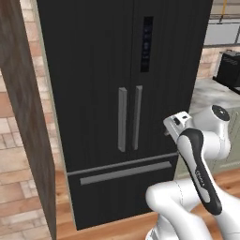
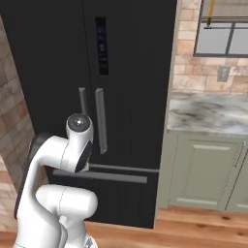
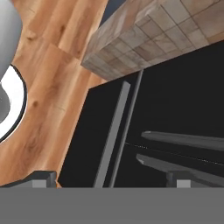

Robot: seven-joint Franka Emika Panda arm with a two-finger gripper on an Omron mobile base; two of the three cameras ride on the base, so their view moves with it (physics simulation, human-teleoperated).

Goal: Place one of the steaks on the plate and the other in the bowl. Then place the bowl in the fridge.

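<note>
The fridge (image 1: pixel 122 93) stood shut, filling the left base view from 10 to 2 o'clock, its two upright handles (image 1: pixel 130 118) side by side at the centre and the drawer handle (image 1: pixel 125 172) below at 6 o'clock. The gripper (image 3: pixel 110 178) hung in front of the doors with its fingertips (image 3: pixel 41 178) spread wide, nothing between them. A marble counter (image 2: pixel 208 112) lay at 3 o'clock in the right base view.
</note>
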